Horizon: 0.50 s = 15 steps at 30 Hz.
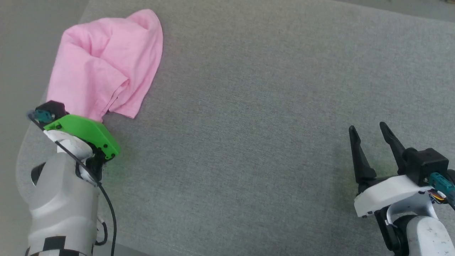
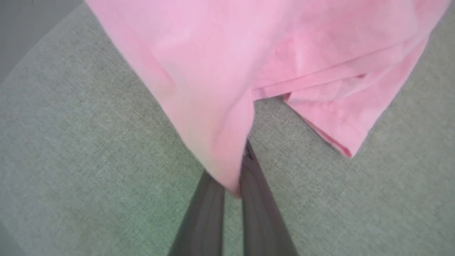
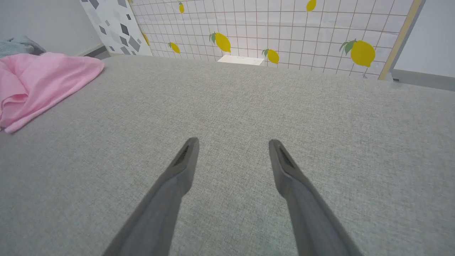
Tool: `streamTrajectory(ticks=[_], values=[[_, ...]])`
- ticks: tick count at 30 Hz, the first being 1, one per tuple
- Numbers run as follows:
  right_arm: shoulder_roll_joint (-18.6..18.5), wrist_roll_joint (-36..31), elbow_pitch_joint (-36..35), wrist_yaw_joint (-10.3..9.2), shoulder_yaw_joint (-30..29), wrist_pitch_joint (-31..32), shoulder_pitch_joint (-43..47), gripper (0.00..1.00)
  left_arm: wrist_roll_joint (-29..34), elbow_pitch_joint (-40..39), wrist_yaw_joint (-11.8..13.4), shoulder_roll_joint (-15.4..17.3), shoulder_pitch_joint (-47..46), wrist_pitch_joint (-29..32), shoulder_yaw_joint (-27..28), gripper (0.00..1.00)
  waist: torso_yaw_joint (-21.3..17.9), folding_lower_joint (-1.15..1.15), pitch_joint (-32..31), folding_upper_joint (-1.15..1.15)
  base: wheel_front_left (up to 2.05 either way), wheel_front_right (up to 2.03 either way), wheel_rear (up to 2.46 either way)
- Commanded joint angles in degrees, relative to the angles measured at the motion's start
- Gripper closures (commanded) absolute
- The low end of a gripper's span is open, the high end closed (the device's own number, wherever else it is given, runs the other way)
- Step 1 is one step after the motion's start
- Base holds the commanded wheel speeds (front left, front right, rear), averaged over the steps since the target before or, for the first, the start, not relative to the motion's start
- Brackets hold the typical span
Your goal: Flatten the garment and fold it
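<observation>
At the far left corner of the grey desk (image 1: 249, 124) lies the crumpled pink garment (image 1: 106, 64), one near edge pinched by the left gripper (image 2: 231, 170); well apart at the right, the right gripper (image 1: 367, 126) hangs spread above the desk

Head: steep down on grey surface (image 1: 249, 106). Left wrist: tight on garment (image 2: 213, 71), common to all. Right wrist: low, toward lemon wall (image 3: 284, 28).

White arms (image 1: 60, 192) bear a green wrist cover (image 1: 85, 133), black cable (image 1: 108, 209) and dark tapered fingers (image 1: 359, 156).
</observation>
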Motion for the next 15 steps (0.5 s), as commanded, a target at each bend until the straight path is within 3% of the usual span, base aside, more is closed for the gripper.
streamTrajectory(ticks=[1,7,10,15], values=[[0.0,0.5,0.6,-0.09,0.1,-0.8,-0.7,0.0,-0.3,-1.1,-1.4,0.6,-0.8,-1.3,-0.1,1.0,0.6,0.0,-1.6,0.0,0.0,0.0,0.0],[0.0,2.9,3.6,-0.09,0.5,-3.1,-0.4,0.0,-0.7,-10.4,-7.9,2.9,-7.2,-6.4,-1.5,1.0,0.2,0.0,-6.3,0.0,0.0,0.0,0.0],[0.0,4.3,5.4,-0.09,0.5,-4.6,-0.1,0.0,-0.8,-16.1,-9.1,2.9,-11.4,-7.2,-3.2,1.0,-0.7,0.0,-8.8,0.0,0.0,0.0,0.0],[0.0,6.7,8.5,-0.09,0.7,-7.0,0.1,0.0,-1.1,-24.4,-10.2,2.2,-19.3,-3.4,-8.5,1.0,-4.2,0.0,-12.5,0.0,0.0,0.0,0.0]])
